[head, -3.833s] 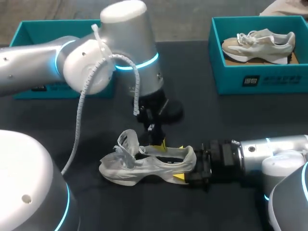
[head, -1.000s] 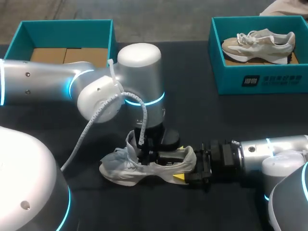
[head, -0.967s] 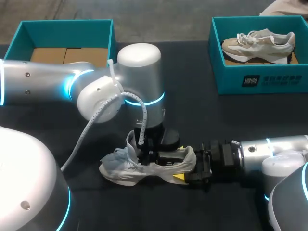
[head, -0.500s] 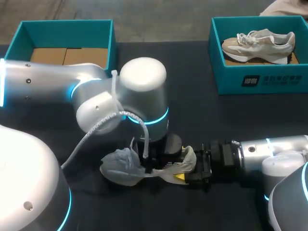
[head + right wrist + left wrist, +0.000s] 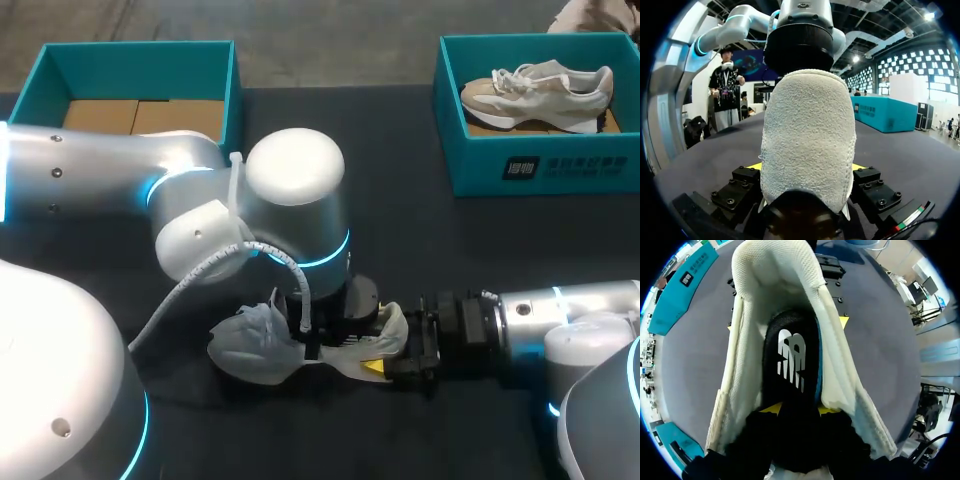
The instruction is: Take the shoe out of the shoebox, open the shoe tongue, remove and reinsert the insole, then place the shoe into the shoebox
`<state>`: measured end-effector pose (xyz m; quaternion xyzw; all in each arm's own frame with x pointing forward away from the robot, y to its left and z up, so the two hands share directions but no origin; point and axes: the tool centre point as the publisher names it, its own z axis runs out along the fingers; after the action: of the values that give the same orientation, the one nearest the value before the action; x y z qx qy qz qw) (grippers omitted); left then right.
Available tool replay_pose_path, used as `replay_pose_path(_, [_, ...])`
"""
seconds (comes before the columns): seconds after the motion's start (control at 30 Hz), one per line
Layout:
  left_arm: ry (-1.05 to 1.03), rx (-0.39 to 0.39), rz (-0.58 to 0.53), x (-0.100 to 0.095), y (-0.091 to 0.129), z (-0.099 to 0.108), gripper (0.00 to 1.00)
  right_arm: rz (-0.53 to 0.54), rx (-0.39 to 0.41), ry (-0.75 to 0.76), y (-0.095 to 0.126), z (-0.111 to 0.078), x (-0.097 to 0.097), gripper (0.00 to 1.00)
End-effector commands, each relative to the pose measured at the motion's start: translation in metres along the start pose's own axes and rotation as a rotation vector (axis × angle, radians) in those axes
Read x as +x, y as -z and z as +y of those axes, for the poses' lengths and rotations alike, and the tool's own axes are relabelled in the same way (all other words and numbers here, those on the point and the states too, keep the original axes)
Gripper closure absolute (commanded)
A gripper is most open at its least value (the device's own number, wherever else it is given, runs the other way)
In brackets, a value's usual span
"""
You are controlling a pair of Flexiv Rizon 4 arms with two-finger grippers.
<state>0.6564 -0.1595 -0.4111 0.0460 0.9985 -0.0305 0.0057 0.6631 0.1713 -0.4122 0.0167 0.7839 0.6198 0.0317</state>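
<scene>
Two arms meet at white shoe [image 5: 245, 345], which lies on its sole mid-table, toe toward L side. L arm [image 5: 110, 190] comes in bent, wrist vertical right over shoe opening. left gripper [image 5: 800, 410] is down inside shoe at dark insole [image 5: 792, 357]; it is part open. R arm [image 5: 560, 325] runs level w/ table, right gripper [image 5: 807, 167] clamped on shoe heel from both sides. Beyond shoe, L side: teal shoebox [image 5: 40, 75] w/ brown cardboard [image 5: 135, 115] in it. Beyond shoe, R side: 2nd teal box [image 5: 530, 165] holding beige shoe [image 5: 535, 85]. Black table [image 5: 420, 240] under all.
</scene>
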Motion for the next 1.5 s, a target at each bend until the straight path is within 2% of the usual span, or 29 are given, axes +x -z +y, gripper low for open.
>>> replay_pose_path(0.03, [0.004,-0.002,-0.005,-0.012,-0.018,-0.001,0.64,0.004,0.005,-0.001,0.0,0.004,0.002,1.0])
replay_pose_path(0.4, [0.006,-0.005,-0.003,-0.014,-0.016,-0.001,0.65,0.004,0.005,-0.001,0.0,0.004,0.002,1.0])
replay_pose_path(0.63, [0.022,-0.037,-0.079,-0.016,-0.027,0.0,0.69,0.004,0.005,-0.001,0.0,0.004,0.002,1.0])
replay_pose_path(0.67, [0.033,-0.032,-0.079,-0.018,-0.029,0.0,0.74,0.004,0.005,-0.001,0.0,0.004,0.002,1.0])
replay_pose_path(0.77, [0.055,-0.024,-0.084,-0.025,-0.028,0.002,1.0,0.004,0.005,-0.001,0.0,0.004,0.002,1.0])
replay_pose_path(0.93, [0.077,-0.014,-0.089,-0.033,-0.024,0.005,1.0,0.004,0.005,-0.001,0.0,0.004,0.002,1.0])
replay_pose_path(1.17, [0.098,0.082,0.025,-0.034,-0.011,0.007,1.0,0.004,0.005,-0.001,0.0,0.004,0.002,1.0])
replay_pose_path(1.33, [0.097,0.196,0.16,-0.032,0.002,0.009,1.0,0.004,0.005,-0.001,0.0,0.004,0.002,1.0])
replay_pose_path(1.5, [0.082,0.286,0.245,-0.029,0.015,0.011,1.0,0.004,0.005,-0.001,0.0,0.004,0.002,1.0])
